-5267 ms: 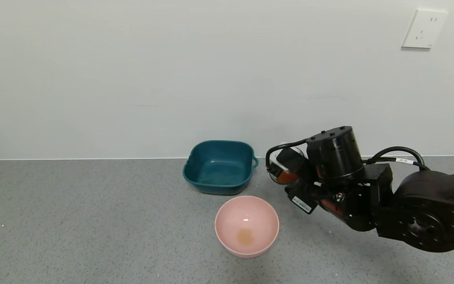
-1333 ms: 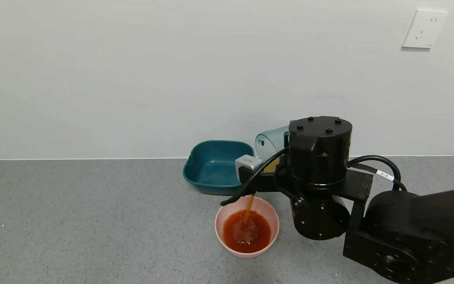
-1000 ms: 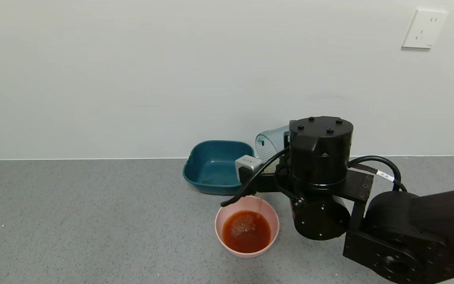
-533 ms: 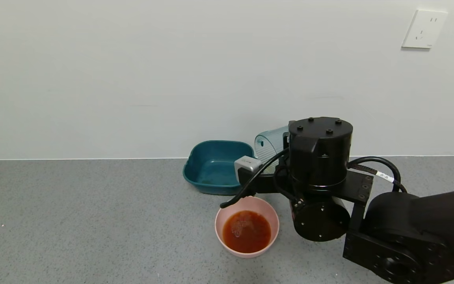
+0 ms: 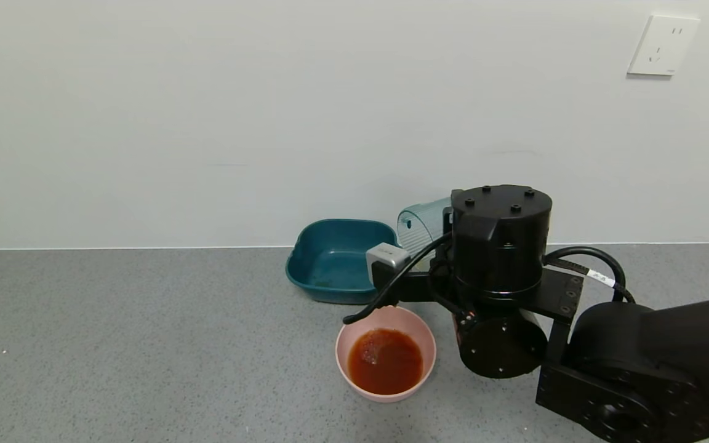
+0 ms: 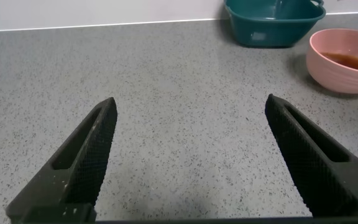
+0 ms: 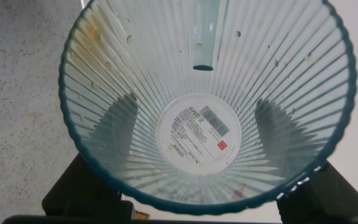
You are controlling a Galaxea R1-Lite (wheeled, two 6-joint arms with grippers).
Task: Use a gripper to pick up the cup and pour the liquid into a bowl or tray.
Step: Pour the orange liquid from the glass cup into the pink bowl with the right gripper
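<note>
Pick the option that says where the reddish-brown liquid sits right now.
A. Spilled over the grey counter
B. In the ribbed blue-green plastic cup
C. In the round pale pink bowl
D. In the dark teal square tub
C: the reddish-brown liquid fills the round pale pink bowl, while the ribbed blue-green plastic cup, tipped in the right hand, shows only droplets inside.

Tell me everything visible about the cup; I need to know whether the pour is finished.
The cup is translucent blue-green ribbed plastic with a label under its base. The right gripper is shut on it, holding it tipped above the pink bowl. Inside, only droplets and specks cling to the ribs. No stream falls; the liquid sits in the bowl.
</note>
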